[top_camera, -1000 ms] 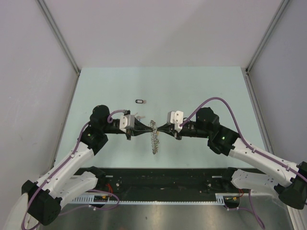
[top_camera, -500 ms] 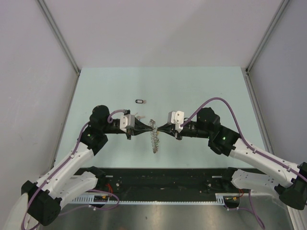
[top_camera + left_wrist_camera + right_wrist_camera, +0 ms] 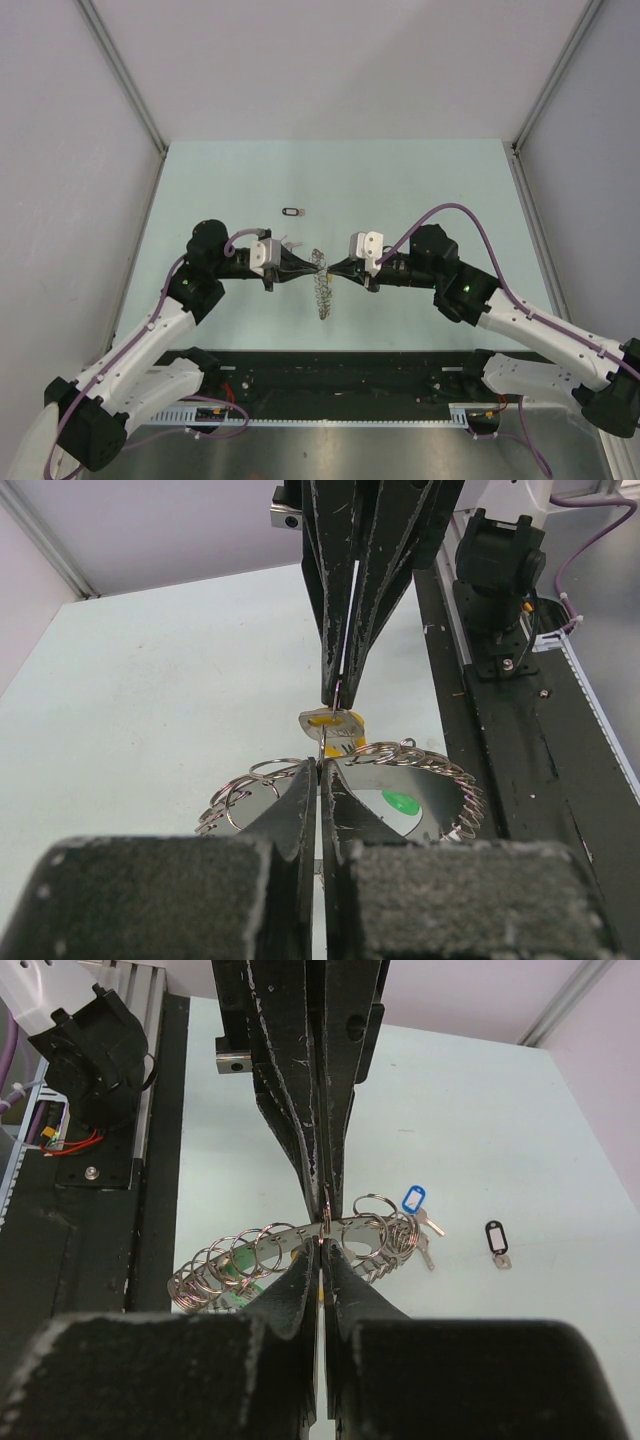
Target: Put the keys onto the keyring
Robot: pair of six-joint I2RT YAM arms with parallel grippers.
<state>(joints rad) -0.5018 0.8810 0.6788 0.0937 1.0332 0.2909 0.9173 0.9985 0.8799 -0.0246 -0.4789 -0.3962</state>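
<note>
Overhead view first: the keyring (image 3: 321,287) hangs limp between the two arms at mid-tabletop, held up where the left tool (image 3: 311,266) and the right tool (image 3: 333,268) meet tip to tip; one black-tagged key (image 3: 291,211) lies on the tabletop (image 3: 420,190), well apart from the ring and beyond the left arm.

Left wrist view: the left tool (image 3: 320,775) is pinched narrow on the keyring's (image 3: 430,765) rim; the right tool (image 3: 336,692) comes from opposite, fingers pressed together just above a yellow tag (image 3: 335,723); whether it grips that key or the rim I cannot tell; a green tag (image 3: 400,802) shows through the ring's hole.

Right wrist view: the right tool (image 3: 321,1252) is narrow at the rim, facing the left tool (image 3: 325,1210); a blue tag (image 3: 413,1198) lies on the tabletop beyond the ring, not on it; the black-tagged key (image 3: 497,1238) rests apart on the tabletop.

My judgement: only green looks threaded; yellow is the one in hand; blue and black are still on the tabletop, so the job seems halfway at most and unfinished.

No brand, label or readable writing shows anywhere; the tags look blank.
</note>
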